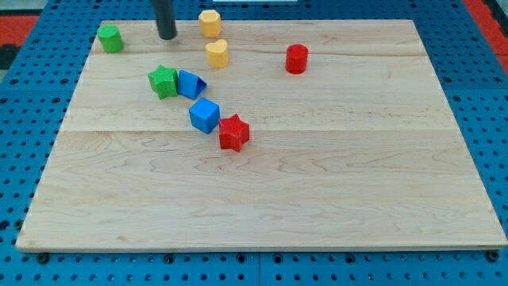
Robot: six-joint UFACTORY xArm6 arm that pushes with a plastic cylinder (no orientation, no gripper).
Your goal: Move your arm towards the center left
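Tip: my tip sits near the view's top, left of centre, on the wooden surface. No jaws on this hand, just the bare rod end, holding nothing and touching no block.
Rod: dark, straight, upright, long axis running up out of the view's top edge. Upper part cut off, arm itself unseen.
Nearest to tip: yellow hexagonal block just to the view's right, green cylinder block to the view's left, near the surface's top-left corner. Tip lies between the two, apart from both.
Yellow pair: second yellow block just below the hexagonal one, close but apart. Shape hard to read, possibly heart-like.
Below tip: green star block, with a blue block touching its right side. The blue one looks like a wedge or arch, cannot tell which.
Lower cluster: blue cube down and right of that pair, red star block touching or nearly touching the cube's lower right corner.
Apart: red cylinder block stands alone toward the view's right, well apart from the rest.
Surround: blue pegboard frames the surface on all sides.
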